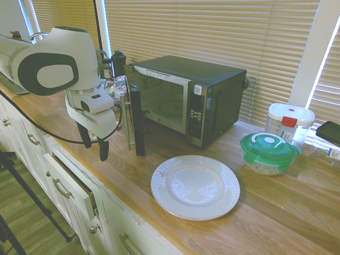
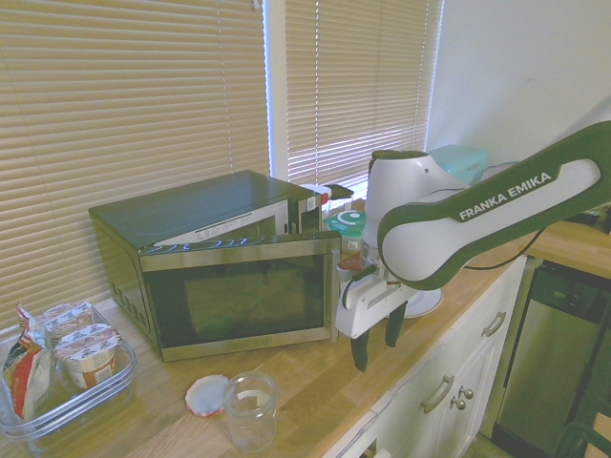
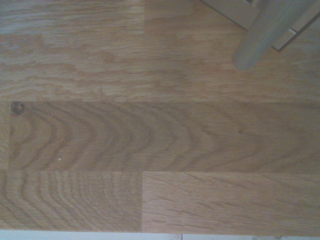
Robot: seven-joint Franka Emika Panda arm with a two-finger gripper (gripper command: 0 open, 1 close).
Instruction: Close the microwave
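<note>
The white two-finger gripper (image 1: 94, 144) hangs fingers-down just above the wooden countertop (image 1: 276, 212), its dark fingers apart and holding nothing. Right beside it, on the far side from the counter's front edge, stands the large black boxy microwave (image 1: 212, 93). Its silver-trimmed dark glass door (image 2: 241, 296) is swung out roughly square to the oven front, so the free edge with the vertical silver handle (image 1: 127, 119) sits nearest the fingers. That placement looks deliberate: from the outer face of the door, a sideways push should swing it home.

Beyond the door, a white round ceramic plate (image 1: 195, 186) lies flat, well apart from the gripper. Further off are a green-lidded clear food container (image 1: 268, 153) and a white-lidded clear tub (image 1: 289, 122). A small lidless glass jar (image 2: 249, 410) stands near the counter's front edge.

The wrist view shows mostly bare wood grain, so the counter under the gripper is open. The door's arc toward the oven appears free, though jars crowd behind the hinge side.
</note>
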